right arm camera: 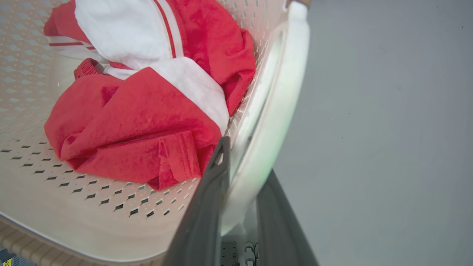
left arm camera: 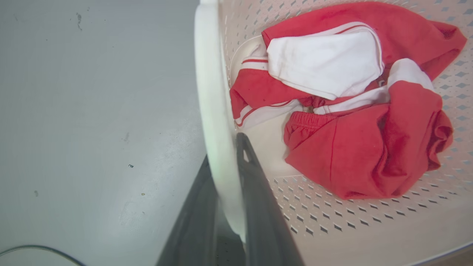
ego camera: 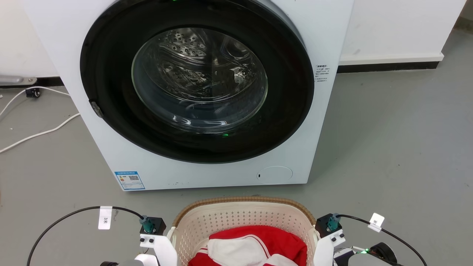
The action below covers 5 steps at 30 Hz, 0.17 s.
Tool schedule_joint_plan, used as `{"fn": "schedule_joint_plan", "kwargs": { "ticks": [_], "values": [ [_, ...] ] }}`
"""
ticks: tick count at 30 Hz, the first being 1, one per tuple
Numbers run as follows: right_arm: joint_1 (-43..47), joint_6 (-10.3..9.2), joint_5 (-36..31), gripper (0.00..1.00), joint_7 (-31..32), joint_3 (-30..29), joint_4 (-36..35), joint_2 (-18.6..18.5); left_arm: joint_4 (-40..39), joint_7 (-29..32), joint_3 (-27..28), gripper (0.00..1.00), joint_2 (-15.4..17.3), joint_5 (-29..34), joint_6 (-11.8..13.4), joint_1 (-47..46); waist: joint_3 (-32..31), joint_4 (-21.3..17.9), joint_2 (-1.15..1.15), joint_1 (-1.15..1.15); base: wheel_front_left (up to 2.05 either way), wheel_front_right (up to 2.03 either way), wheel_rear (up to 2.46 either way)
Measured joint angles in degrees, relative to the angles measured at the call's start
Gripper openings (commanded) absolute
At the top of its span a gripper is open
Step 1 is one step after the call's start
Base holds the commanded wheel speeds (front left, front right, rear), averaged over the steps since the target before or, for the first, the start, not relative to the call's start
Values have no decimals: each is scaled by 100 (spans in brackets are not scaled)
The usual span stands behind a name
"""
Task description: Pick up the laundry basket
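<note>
Basket [ego camera: 236, 202] is just before the washer [ego camera: 199, 92], mouth up, its long axis seemingly side to side, garment [ego camera: 255, 244] inside. Left claw [left arm camera: 225, 149] pinches the left handle [left arm camera: 207, 81], right claw [right arm camera: 247, 157] the right handle [right arm camera: 282, 96], one finger inside, one outside. The grasp looks made; next calls for a level lift, both arms together.
</note>
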Motion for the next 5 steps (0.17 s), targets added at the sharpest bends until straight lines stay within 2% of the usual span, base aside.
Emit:
{"fn": "schedule_joint_plan", "kwargs": {
  "ticks": [5],
  "values": [
    [0, 0, 42, 0, -12, 38, 5, 0, 7, -14, -47, 0, 2, -36, 0, -4, -9, -2, 0, 0, 0, 0, 0]
  ]
}}
